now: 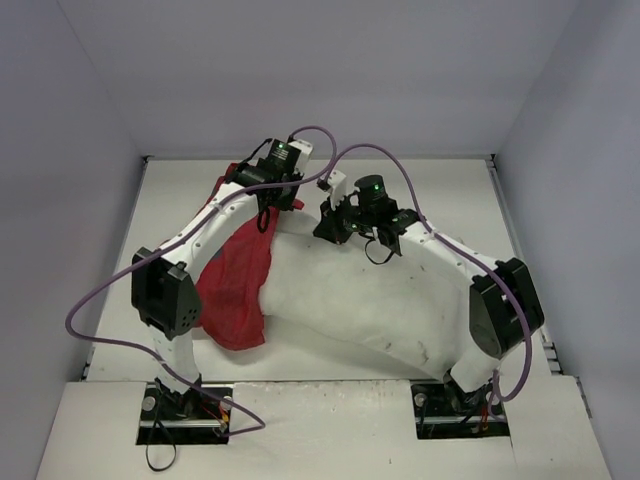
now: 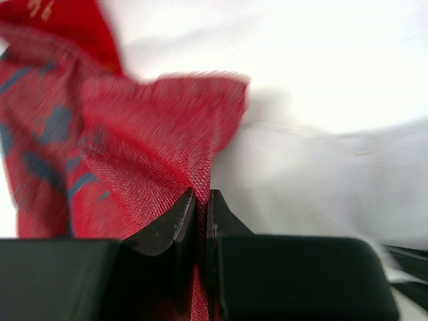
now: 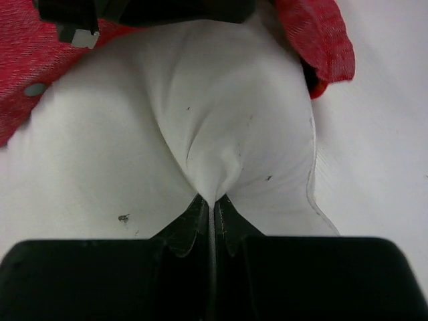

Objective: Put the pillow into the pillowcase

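Observation:
The white pillow point(image 1: 360, 300) lies across the middle of the table, its left end under the red pillowcase point(image 1: 235, 285). My left gripper point(image 1: 268, 212) is shut on a fold of the pillowcase point(image 2: 154, 147) near the pillow's far left corner; red cloth runs between the jaws of the left gripper point(image 2: 202, 200). My right gripper point(image 1: 335, 225) sits at the pillow's far edge. It point(image 3: 214, 200) is shut on a pinched ridge of the pillow point(image 3: 221, 120), with the pillowcase point(image 3: 314, 37) just beyond.
Grey walls close the table point(image 1: 420, 190) on three sides. Purple cables point(image 1: 100, 300) loop off both arms. The arm bases point(image 1: 185, 410) stand at the near edge.

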You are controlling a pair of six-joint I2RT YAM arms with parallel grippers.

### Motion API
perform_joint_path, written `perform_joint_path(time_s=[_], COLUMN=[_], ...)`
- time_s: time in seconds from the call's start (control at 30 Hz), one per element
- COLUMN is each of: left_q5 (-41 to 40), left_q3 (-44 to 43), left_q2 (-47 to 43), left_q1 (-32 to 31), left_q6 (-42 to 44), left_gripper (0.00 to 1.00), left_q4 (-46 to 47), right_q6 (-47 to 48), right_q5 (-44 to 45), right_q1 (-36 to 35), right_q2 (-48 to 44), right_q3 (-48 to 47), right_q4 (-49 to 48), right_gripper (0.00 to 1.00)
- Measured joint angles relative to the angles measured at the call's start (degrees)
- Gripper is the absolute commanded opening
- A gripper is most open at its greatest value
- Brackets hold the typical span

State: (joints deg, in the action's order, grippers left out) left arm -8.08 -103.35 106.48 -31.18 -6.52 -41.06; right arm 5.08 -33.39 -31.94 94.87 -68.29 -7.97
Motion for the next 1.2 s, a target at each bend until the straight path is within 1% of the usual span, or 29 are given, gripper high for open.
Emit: perform_joint_path(time_s=[0.1,0.2,0.3,0.4,0.43,0.57,0.7,0.8,0.97,1.1,1.2], left_q5=[5.9,12.1,18.8,23.5,25.0,28.6,29.6,29.9,30.6,30.1,32.5], left_q3=[-2.1,-2.4,-2.0,1.9,4.9,13.7,18.3,19.7,17.7,9.4,4.5], left_q2=[-1.5,-4.6,-8.0,-12.4,-14.5,-19.6,-21.5,-22.3,-22.3,-20.7,-18.8], left_q1=[-0.6,-1.0,-1.1,-1.2,-1.2,-1.2,-1.3,-1.3,-1.4,-1.4,-2.4], left_q6=[0.6,0.3,-2.1,-6.1,-8.0,-13.8,-17.1,-18.8,-19.6,-18.7,-19.5], left_gripper=[0.0,0.0,0.0,0.0,0.0,0.0,0.0,0.0,0.0,0.0,0.0], left_q4=[0.6,1.9,4.2,8.0,10.8,17.3,19.8,20.2,20.1,17.9,18.3], right_q6=[0.6,1.2,1.2,0.6,0.2,-1.9,-5.6,-8.2,-10.6,-11.1,-11.1], right_q5=[-2.1,-3.4,-4.5,-4.5,-4.5,-2.0,0.6,1.4,-0.2,-0.5,0.4], right_q1=[-0.6,-2.8,-5.0,-5.4,-5.1,-3.7,-1.1,1.0,1.4,-0.3,-1.2], right_q2=[-0.9,-3.3,-5.8,-7.1,-7.5,-9.0,-9.4,-9.4,-9.6,-10.7,-12.5], right_q3=[-0.1,-0.6,-0.7,-0.4,0.2,5.0,11.0,12.4,9.7,6.7,5.9], right_q4=[0.1,0.5,0.4,-0.8,-2.0,-6.7,-12.9,-15.0,-15.2,-14.8,-15.5], right_gripper=[0.0,0.0,0.0,0.0,0.0,0.0,0.0,0.0,0.0,0.0,0.0])
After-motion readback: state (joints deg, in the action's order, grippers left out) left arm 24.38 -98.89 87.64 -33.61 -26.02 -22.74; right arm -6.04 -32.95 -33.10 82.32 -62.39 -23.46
